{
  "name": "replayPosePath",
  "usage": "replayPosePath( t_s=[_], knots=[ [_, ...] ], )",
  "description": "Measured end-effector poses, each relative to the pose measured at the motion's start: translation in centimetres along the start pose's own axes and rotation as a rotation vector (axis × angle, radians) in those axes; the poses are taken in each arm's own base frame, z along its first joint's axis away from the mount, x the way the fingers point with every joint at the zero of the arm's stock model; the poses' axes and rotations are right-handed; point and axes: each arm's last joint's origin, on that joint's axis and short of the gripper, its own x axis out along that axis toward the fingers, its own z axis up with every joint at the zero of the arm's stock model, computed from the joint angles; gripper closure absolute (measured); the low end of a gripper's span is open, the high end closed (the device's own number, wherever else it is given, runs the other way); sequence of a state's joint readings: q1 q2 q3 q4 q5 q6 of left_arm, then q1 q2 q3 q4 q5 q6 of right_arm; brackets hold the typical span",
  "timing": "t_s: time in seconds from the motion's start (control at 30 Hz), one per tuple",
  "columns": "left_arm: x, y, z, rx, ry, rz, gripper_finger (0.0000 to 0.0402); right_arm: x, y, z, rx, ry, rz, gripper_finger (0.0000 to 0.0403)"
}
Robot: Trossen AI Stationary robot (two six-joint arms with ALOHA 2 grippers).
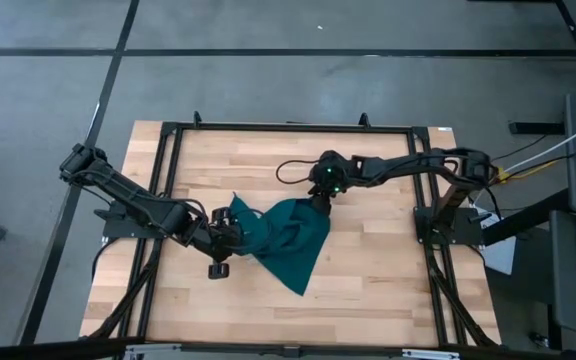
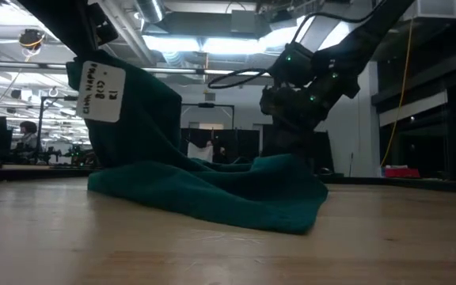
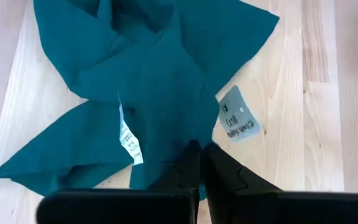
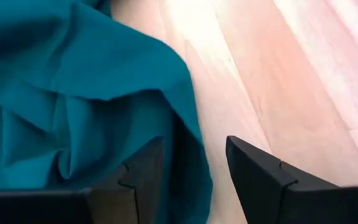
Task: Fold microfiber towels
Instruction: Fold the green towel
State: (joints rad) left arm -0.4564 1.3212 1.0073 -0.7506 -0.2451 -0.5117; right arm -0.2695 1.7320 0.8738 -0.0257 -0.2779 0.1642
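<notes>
Closest to the low camera, the microfiber towel (image 2: 212,190) is a rumpled teal heap near the middle of the wooden tabletop (image 1: 368,270), nothing folded yet. 1 end is hoisted up off the wood by the left gripper (image 1: 230,228), whose 2 fingers are pinched tight on the cloth edge in its wrist view. A grey handwritten tag (image 3: 239,121) and a small white care label (image 3: 128,138) dangle from the lifted part.

Further back, the right gripper (image 1: 320,203) sits low at the opposite end of the towel, fingers spread fairly wide with the cloth's edge running up between them, not clamped as far as I can tell.

Handling-wise I'd say this thing is light, floppy and not slippery at all; microfiber clings to itself and to wood, so it bunches instead of sliding flat. No stiffness, so anything unsupported sags. Best bet is probably to grab 2 adjacent corners, 1 per gripper, and pull it taut before laying it down. The pointed corner (image 1: 299,290) at the front of the tabletop looks easiest to find.
</notes>
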Motion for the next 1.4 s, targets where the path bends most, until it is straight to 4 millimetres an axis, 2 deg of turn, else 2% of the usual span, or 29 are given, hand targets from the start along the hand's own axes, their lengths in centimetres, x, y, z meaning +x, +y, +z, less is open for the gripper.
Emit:
replayPosePath(
  t_s=[0.2,0.33,0.43,0.53,0.57,0.63,0.7,0.8,0.87,0.97,1.07,1.17,1.27,1.33,1.4],
  knots=[
    [0.0,0.0,0.0,-0.015,0.001,0.0,0.0399,1.2,-0.4,-0.3,0.009,0.007,0.017,0.0211],
    [0.0,0.0,0.0,-0.018,0.0,0.0,0.0399,1.6,-0.5,-0.3,0.013,0.0,-0.006,0.0224],
    [0.0,0.0,0.0,-0.018,0.0,0.001,0.0399,2.0,-0.7,0.3,0.029,0.018,-0.072,0.027],
    [0.0,0.1,0.0,-0.032,-0.008,0.017,0.0399,2.2,-0.5,2.1,-0.016,0.009,-0.077,0.0364],
    [0.0,0.1,0.0,-0.043,-0.011,0.031,0.0399,2.1,-0.2,2.7,-0.042,0.01,-0.079,0.0383],
    [-0.1,0.5,-0.1,-0.079,-0.021,0.085,0.0399,1.8,0.2,4.1,-0.07,0.016,-0.124,0.0392],
    [-0.5,1.4,0.1,-0.135,-0.059,0.169,0.0399,0.8,0.4,5.2,-0.098,0.065,-0.187,0.0397],
    [-1.8,3.9,0.5,-0.232,-0.158,0.343,0.0399,-1.8,0.3,6.3,-0.117,0.158,-0.277,0.0399],
    [-3.0,6.3,0.8,-0.288,-0.209,0.44,0.0399,-4.6,0.5,7.0,-0.125,0.182,-0.341,0.0399],
    [-4.5,9.7,1.3,-0.334,-0.242,0.52,0.0399,-9.4,1.4,8.0,-0.126,0.112,-0.398,0.04],
    [-6.5,11.5,1.6,-0.346,-0.332,0.504,0.0399,-14.9,3.5,8.6,-0.093,-0.038,-0.384,0.0401],
    [-8.2,11.5,1.1,-0.351,-0.393,0.446,0.0399,-18.4,7.1,7.5,-0.055,-0.123,-0.291,0.0401],
    [-8.9,9.5,0.0,-0.341,-0.392,0.329,0.0399,-19.4,12.5,5.8,-0.092,-0.141,-0.121,0.0401],
    [-9.1,7.4,-0.5,-0.297,-0.389,0.23,0.0399,-19.1,16.3,4.2,-0.126,-0.105,-0.003,0.0402],
    [-9.0,4.9,-1.2,-0.233,-0.368,0.132,0.0399,-18.0,19.3,2.5,-0.136,-0.045,0.073,0.0402]
  ],
)
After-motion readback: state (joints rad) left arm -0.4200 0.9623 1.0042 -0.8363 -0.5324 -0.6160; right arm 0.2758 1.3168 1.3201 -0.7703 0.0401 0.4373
